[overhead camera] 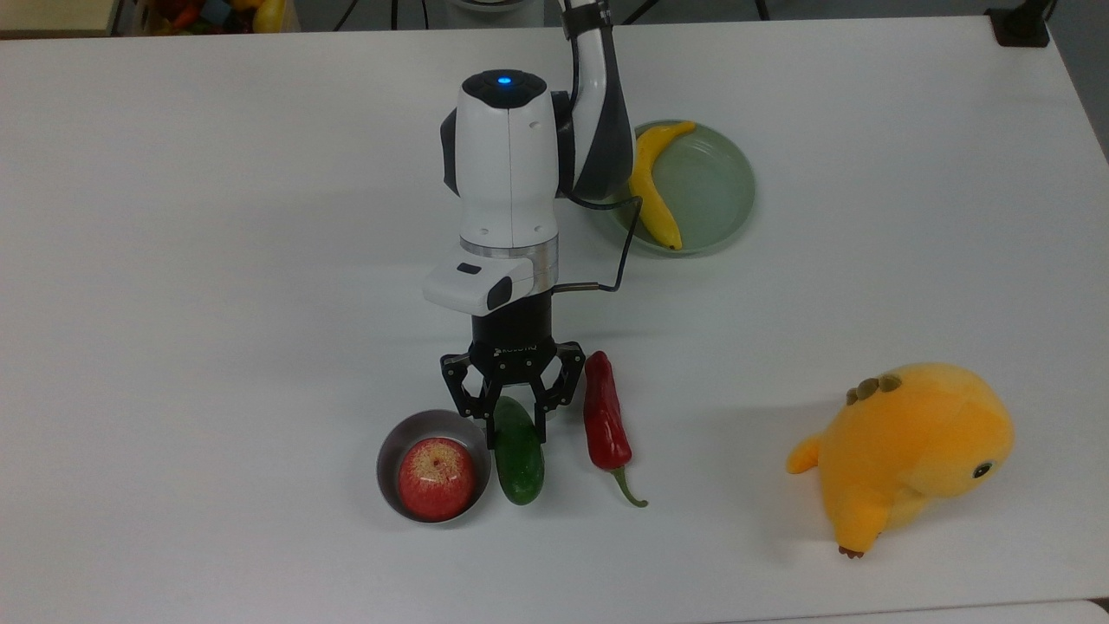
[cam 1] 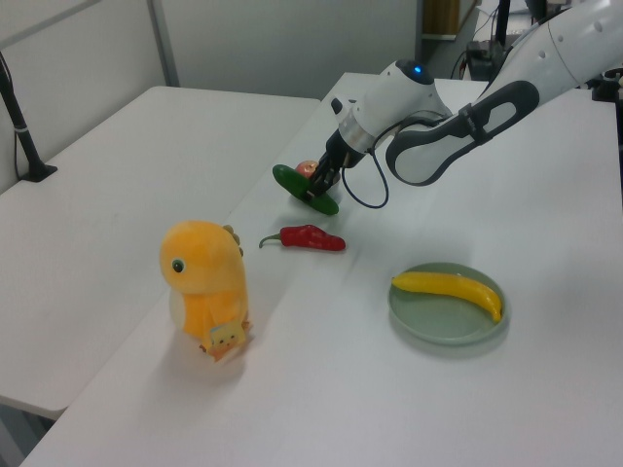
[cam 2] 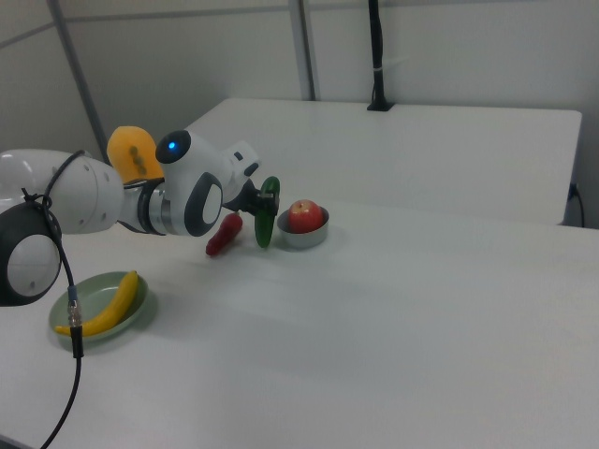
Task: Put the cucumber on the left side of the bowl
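This is a robotics lab or test room. A white robot arm works over a plain white table laid out with practice props: toy fruit, a yellow plush toy and a green plate. A bin of coloured toys sits at the top view's far left. The left view shows bare partition walls and a clamped black pole on a neighbouring table.

In the top view the upper end of the cucumber shows between the gripper's fingers. In the left view the cucumber and gripper hide nearly all of the bowl; only a bit of the apple seems to show. In the right view the arm hides most of the plush toy, and the arm's base is cut off by the picture's left edge.
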`<state>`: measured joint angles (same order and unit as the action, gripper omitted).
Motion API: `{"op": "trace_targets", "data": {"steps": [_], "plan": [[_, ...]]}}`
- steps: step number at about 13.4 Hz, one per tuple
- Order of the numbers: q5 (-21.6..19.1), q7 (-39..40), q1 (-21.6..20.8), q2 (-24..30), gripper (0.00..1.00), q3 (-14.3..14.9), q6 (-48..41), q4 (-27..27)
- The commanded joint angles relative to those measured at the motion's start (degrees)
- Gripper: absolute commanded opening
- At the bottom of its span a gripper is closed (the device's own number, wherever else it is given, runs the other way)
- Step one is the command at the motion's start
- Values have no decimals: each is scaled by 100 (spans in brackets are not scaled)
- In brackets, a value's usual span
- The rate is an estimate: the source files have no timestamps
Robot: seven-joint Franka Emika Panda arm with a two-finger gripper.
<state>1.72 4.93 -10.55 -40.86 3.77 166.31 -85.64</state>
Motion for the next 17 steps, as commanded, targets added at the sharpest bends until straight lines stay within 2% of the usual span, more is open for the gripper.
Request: {"op": "trace_targets", "data": {"steps": [1, 2, 7, 9, 11, 13, 14, 17], "plan": [[110, -97, -44, -19, 73, 54, 78, 56], [110, -106, -44, -10, 80, 54, 78, 56], [83, -132, -35, 270, 81, 45, 69, -5], [75, -141, -44, 629, 88, 45, 43, -241], [57, -141, -53, 946, 100, 45, -10, -470], [22, -150, -62, 1358, 100, 36, -141, -750], [13, -159, -62, 1535, 100, 36, -360, -822], [-5, -324, -44, 2298, 100, 27, -1920, -831]]}}
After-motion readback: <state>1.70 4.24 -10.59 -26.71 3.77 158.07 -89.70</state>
